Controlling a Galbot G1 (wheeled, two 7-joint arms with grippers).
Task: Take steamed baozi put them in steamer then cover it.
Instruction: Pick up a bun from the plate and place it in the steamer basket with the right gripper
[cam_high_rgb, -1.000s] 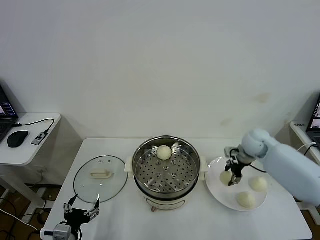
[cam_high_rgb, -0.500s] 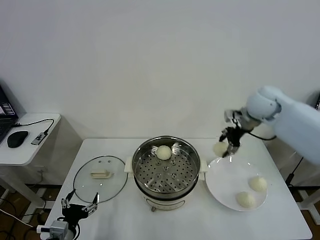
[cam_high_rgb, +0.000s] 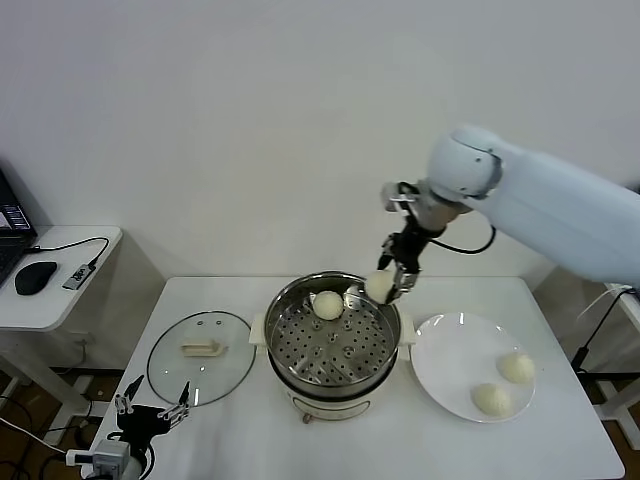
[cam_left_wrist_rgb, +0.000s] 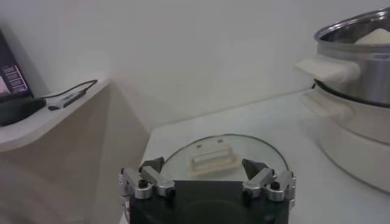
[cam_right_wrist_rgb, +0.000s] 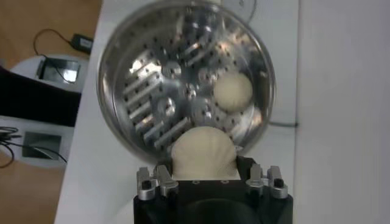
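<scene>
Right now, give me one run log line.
right gripper: holding baozi over steamer rim | inside: one | plate: two | left gripper: open, near cover

Bright, even light all around me, shadows soft under the steamer (cam_high_rgb: 332, 345). Glare streaks its perforated tray (cam_right_wrist_rgb: 177, 91) in my right wrist view. My left wrist view is hazy, that gripper (cam_left_wrist_rgb: 207, 181) blurred at six o'clock.

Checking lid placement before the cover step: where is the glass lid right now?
In the head view the glass lid lies flat on the white table just left of the steamer, with the open left gripper hovering near its front edge.
</scene>
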